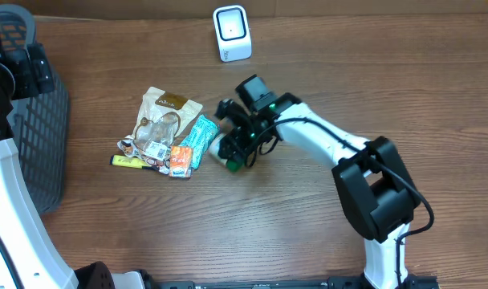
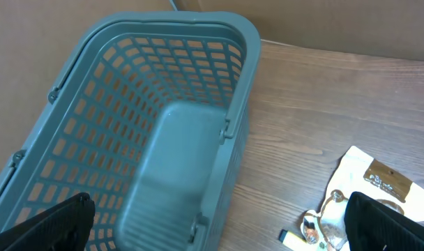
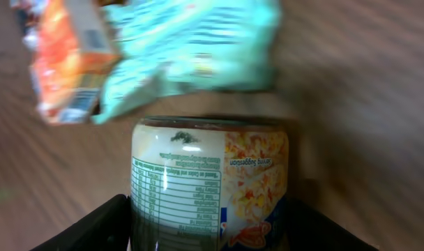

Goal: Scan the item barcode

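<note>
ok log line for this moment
right jaws: shut on can, lying on table beside teal packet | left jaws: open over basket | scan: not yet done

Can (image 1: pixel 218 148) mostly hidden under right gripper (image 1: pixel 237 156) in overhead; in wrist view its lower part cut by frame edge between fingers (image 3: pixel 100 226), label print blurred; teal packet (image 3: pixel 191 49) and orange packet (image 3: pixel 65 63) beyond fingertips blurred; left gripper (image 2: pixel 215 233) shows only dark fingertips; basket (image 2: pixel 93 139) near end cut off between them.
</note>
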Robot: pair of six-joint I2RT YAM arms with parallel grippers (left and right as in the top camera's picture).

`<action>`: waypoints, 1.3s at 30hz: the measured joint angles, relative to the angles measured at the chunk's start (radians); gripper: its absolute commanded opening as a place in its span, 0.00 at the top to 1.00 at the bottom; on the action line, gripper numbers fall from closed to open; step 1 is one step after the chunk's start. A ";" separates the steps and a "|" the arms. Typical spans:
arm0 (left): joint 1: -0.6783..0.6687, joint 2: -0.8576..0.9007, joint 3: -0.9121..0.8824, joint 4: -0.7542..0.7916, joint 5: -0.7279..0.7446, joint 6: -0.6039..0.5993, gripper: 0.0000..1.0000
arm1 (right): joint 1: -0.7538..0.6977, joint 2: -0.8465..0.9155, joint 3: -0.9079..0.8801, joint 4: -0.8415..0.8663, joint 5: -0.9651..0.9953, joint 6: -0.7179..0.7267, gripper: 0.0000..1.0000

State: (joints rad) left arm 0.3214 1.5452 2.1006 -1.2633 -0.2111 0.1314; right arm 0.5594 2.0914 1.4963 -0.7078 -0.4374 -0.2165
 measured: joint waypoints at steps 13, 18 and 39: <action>0.000 0.000 0.000 0.000 0.000 0.000 0.00 | -0.087 0.016 0.099 -0.247 -0.090 0.015 0.14; 0.000 0.000 0.000 0.000 0.000 0.000 0.00 | -0.086 0.016 0.236 -0.321 -0.089 0.012 0.10; 0.000 0.000 0.000 0.000 0.000 0.000 0.00 | -0.116 0.016 0.229 -0.285 0.267 0.327 0.14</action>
State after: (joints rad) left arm 0.3214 1.5452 2.1006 -1.2633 -0.2111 0.1314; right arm 0.4435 2.1071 1.7256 -0.9924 -0.1699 0.1104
